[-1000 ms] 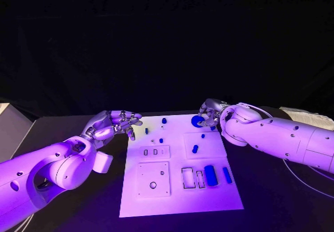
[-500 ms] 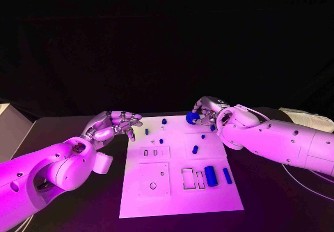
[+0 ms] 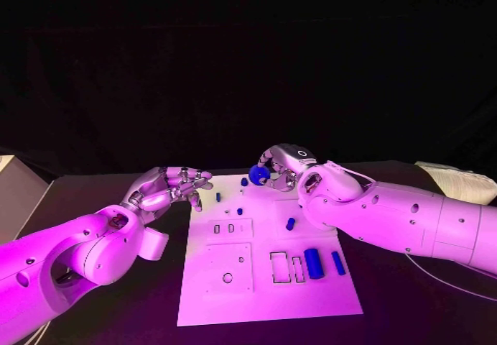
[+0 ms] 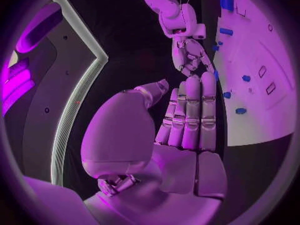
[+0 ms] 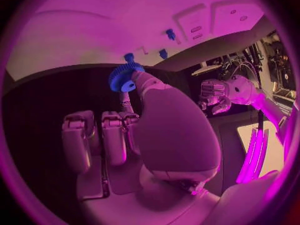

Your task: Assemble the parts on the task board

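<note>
The white task board [image 3: 267, 287] lies mid-table, with several small blue parts on it: a short peg [image 3: 244, 181] near the far edge, another [image 3: 290, 223] in the middle, and a thick cylinder [image 3: 313, 262] beside a thin one [image 3: 337, 262] at the near right. My right hand [image 3: 279, 165] hovers over the board's far edge and pinches a blue gear [image 3: 259, 175] [image 5: 125, 78] between thumb and finger. Holding nothing, my left hand [image 3: 169, 184] [image 4: 184, 120] hangs by the board's far left corner, its fingers side by side and the thumb apart.
The board carries raised square plates with slots and holes [image 3: 228, 266] and rectangular pockets [image 3: 287, 264]. A pale box [image 3: 13, 180] stands at the table's left edge and a light object [image 3: 456, 176] at the far right.
My right hand has carried the blue gear leftward and upward, from the board's far right corner to above the middle of its far edge. The left hand has stayed put.
</note>
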You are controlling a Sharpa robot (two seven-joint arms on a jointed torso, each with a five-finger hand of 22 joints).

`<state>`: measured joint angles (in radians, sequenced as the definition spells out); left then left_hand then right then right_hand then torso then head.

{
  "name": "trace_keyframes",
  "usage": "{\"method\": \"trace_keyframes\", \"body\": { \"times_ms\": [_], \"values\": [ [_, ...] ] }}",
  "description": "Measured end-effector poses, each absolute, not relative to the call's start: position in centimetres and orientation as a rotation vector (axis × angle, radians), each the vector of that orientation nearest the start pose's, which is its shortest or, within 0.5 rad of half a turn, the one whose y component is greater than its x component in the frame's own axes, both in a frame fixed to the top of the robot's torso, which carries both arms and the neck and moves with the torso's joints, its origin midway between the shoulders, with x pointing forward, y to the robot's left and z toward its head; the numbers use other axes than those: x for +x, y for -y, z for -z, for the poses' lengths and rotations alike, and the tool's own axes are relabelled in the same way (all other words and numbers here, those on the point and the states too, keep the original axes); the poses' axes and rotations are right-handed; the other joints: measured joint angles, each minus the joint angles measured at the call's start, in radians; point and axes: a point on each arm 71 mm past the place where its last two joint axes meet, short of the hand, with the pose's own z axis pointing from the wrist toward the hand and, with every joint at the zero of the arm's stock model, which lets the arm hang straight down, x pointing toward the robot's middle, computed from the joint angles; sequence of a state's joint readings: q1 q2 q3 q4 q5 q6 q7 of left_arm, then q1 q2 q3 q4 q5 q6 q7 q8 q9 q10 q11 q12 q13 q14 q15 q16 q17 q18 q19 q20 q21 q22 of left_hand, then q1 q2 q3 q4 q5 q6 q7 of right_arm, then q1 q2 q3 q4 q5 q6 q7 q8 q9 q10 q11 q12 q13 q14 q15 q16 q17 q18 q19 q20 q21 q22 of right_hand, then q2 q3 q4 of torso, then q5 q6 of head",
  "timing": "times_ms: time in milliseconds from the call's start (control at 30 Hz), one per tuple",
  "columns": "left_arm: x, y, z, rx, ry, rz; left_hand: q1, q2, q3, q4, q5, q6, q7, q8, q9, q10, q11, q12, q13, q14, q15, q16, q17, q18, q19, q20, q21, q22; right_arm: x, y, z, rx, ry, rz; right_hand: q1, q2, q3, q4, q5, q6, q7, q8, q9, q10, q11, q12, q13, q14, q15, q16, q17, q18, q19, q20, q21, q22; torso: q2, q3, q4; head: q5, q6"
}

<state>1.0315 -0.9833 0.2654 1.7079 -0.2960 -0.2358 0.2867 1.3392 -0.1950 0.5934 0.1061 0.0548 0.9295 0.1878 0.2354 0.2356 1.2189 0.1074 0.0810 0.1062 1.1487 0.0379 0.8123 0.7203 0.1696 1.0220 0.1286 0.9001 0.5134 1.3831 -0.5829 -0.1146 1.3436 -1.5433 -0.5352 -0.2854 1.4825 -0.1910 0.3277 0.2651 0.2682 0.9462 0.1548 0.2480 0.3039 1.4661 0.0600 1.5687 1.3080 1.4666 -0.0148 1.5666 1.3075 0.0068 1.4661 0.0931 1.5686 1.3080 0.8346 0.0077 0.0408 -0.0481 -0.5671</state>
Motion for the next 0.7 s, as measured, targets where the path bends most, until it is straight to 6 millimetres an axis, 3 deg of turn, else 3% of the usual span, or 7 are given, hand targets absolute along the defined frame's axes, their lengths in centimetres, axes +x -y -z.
{"method": "trace_keyframes", "body": {
  "times_ms": [167,700],
  "values": [
    [46.0,-22.3,12.7,-0.855,-1.426,1.624,0.000,0.000,0.000,0.000,0.000,0.000,0.000,0.000,0.000,0.000,0.000,0.000,0.000,0.000,0.000,0.000,0.000,0.000,0.000,0.000,0.000,0.000,53.5,11.0,11.6,-0.171,-1.348,-0.548,0.000,0.000,0.006,0.000,-0.002,0.000,0.000,0.000,0.000,0.000,0.000,0.000,0.000,0.000,0.000,0.000,0.000,0.000,0.000,0.000,0.000,0.000,0.001,-0.0004,0.0014,0.000,0.001],
    [46.1,-22.2,12.7,-0.854,-1.429,1.628,0.000,0.000,0.003,-0.003,0.000,0.000,0.000,0.000,0.000,0.000,0.000,0.000,0.001,0.000,0.000,0.000,0.000,0.000,-0.004,0.004,0.005,0.001,53.7,9.2,13.6,-0.193,-1.377,-0.546,-0.005,-0.005,0.006,0.000,-0.006,0.002,-0.001,0.000,0.000,0.000,0.000,0.000,0.000,0.000,0.000,0.000,0.000,0.000,0.000,0.000,0.000,0.000,0.005,-0.0008,0.0025,0.001,-0.002]
  ]
}}
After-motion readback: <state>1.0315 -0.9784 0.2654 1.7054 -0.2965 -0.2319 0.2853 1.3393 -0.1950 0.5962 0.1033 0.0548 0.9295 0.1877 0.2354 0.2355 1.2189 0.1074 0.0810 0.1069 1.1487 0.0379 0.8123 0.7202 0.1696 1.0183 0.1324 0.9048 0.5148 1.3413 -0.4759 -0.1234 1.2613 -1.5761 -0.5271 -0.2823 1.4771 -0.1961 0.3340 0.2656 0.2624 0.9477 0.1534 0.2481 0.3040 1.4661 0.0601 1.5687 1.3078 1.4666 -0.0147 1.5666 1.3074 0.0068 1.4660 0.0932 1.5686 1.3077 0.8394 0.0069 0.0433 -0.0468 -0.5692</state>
